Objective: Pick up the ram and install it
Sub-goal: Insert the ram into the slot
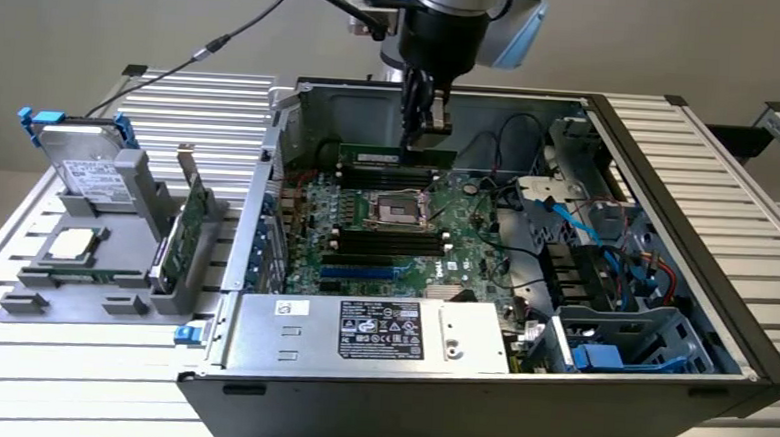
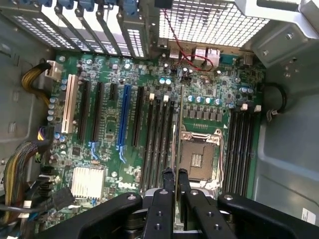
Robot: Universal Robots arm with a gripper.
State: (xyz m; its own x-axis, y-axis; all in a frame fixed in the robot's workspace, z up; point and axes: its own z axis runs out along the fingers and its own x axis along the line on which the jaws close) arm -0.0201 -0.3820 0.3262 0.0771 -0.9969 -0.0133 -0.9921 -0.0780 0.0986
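fingers [image 2: 167, 185] were pressed close on the ram [image 1: 386, 156], pinching the stick by its upper edge somewhere near mid-length, with only its thin board between them. ram hung inside the open computer case [image 1: 706, 295], upright on its long edge, over the memory slots [image 1: 389, 176] on the blue-slot side of the cpu socket [image 1: 394, 201]. in the wrist view it showed edge-on as a thin line running parallel to the slots, beside the one nearest the socket. whether its lower edge touched a slot could not be told.

judgement: the top-edge grip left the contact edge free and facing the motherboard [image 1: 361, 252], and a grip near the middle would keep the stick level. parallel alignment suited a straight downward seating.

hard drive [image 1: 92, 173] and expansion card [image 1: 193, 218] stood in the holder [image 1: 38, 305] on the table [image 1: 763, 248], at the exterior view's left, well apart from the case.
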